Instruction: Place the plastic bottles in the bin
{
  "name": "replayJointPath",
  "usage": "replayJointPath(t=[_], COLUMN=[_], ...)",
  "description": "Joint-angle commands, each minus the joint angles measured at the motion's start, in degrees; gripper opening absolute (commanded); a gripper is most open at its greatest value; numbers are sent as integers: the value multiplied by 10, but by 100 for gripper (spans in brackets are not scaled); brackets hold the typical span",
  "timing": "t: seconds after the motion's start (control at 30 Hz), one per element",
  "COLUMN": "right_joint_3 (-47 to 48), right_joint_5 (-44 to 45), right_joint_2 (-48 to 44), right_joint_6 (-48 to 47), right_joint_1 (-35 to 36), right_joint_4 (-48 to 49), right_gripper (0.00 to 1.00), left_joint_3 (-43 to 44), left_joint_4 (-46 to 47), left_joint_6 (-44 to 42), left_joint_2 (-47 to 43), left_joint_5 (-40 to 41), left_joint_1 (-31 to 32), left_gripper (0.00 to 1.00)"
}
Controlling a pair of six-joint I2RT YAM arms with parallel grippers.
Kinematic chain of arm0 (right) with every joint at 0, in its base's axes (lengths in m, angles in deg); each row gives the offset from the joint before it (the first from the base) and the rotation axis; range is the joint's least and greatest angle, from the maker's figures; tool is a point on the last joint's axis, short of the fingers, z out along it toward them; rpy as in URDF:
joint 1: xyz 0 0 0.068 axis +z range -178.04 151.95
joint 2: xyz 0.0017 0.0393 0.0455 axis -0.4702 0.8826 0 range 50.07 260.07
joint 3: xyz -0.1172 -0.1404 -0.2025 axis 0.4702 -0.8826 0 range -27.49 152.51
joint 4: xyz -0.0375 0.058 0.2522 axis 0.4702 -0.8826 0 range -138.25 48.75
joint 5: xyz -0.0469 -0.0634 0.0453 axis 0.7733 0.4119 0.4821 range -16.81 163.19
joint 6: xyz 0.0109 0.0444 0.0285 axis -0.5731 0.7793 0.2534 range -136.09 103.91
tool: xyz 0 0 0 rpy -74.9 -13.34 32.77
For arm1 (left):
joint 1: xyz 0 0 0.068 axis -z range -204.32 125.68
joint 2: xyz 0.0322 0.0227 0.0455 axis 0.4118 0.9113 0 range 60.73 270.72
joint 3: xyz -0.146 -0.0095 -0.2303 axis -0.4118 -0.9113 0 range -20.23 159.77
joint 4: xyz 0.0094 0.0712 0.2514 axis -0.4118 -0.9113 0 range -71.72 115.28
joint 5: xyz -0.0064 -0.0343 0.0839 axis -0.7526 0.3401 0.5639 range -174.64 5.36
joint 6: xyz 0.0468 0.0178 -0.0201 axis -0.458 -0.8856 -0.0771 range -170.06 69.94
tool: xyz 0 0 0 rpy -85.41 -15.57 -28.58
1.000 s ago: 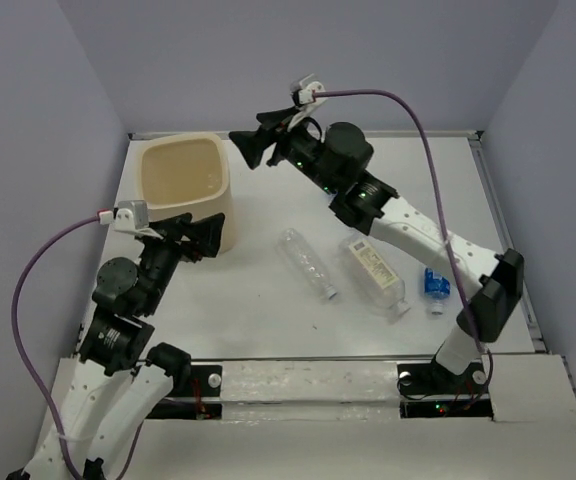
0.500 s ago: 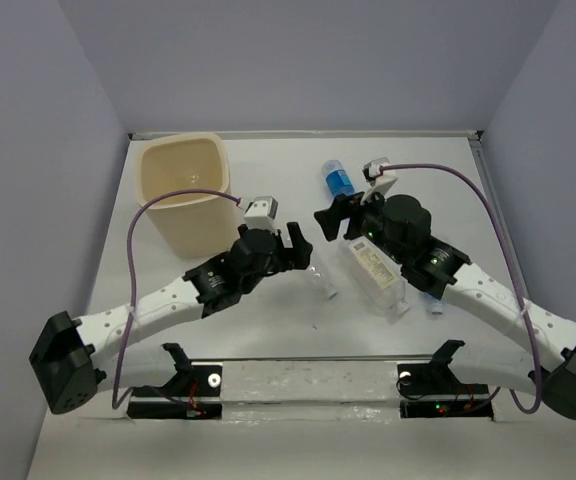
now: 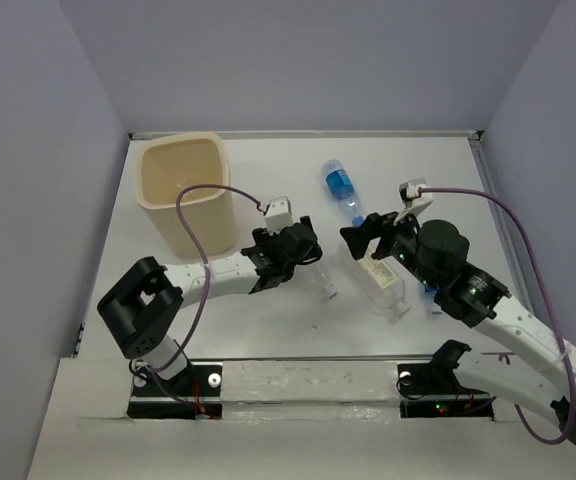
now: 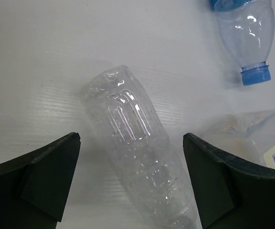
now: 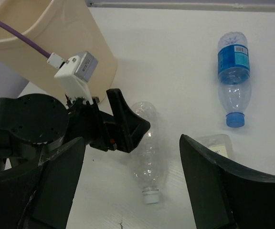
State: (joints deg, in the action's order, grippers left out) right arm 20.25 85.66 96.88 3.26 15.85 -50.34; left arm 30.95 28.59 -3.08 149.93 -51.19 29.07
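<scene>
the plastic bottles [image 3: 378, 275] not yet in the bin [image 3: 204, 226] lay on the table [image 3: 268, 180]: a ribbed bottle [image 4: 137, 143] in the middle, a white-label bottle [image 3: 380, 283] just to its right, a blue-label bottle [image 3: 341, 185] further back, and a small blue bottle [image 3: 434, 291] half hidden by the right arm. the bin stood at the far left, well apart from all of them.

within the last second both arms had left the bin and swung down toward the bottles. the left gripper [image 4: 130, 137], a second earlier tucked against the bin's near side, now hung over the ribbed bottle with its jaws wide apart, one finger either side of the body, and the wrist view showed no contact. the right gripper [image 3: 365, 230], earlier raised beside the bin's rim, had dropped to hover near the far end of the white-label bottle, jaws likewise spread and holding nothing.

this looked like the start of a new pick, not a drop-off. the left arm seemed set to lower and close on the ribbed bottle, whose thin, smooth wall could buckle or slip.
</scene>
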Motion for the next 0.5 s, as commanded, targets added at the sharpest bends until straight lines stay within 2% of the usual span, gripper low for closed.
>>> replayJointPath(t=[0.0, 0.3, 0.43, 0.47], right_joint_3=[-12, -24, -24, -24], right_joint_5=[-35, -60, -54, -54], right_joint_2=[-3, 14, 15, 14], right_joint_6=[-3, -5, -10, -10], right_joint_1=[0, 0, 0, 0], right_joint_4=[-9, -5, -1, -1], right_gripper=[85, 85, 85, 85], left_joint_3=[49, 82, 76, 75], left_joint_4=[36, 68, 89, 101], left_joint_6=[13, 2, 1, -4], left_joint_2=[39, 152, 170, 169], left_joint_5=[43, -3, -7, -8], left_joint_1=[-21, -61, -63, -63], left_gripper=[99, 98, 84, 75])
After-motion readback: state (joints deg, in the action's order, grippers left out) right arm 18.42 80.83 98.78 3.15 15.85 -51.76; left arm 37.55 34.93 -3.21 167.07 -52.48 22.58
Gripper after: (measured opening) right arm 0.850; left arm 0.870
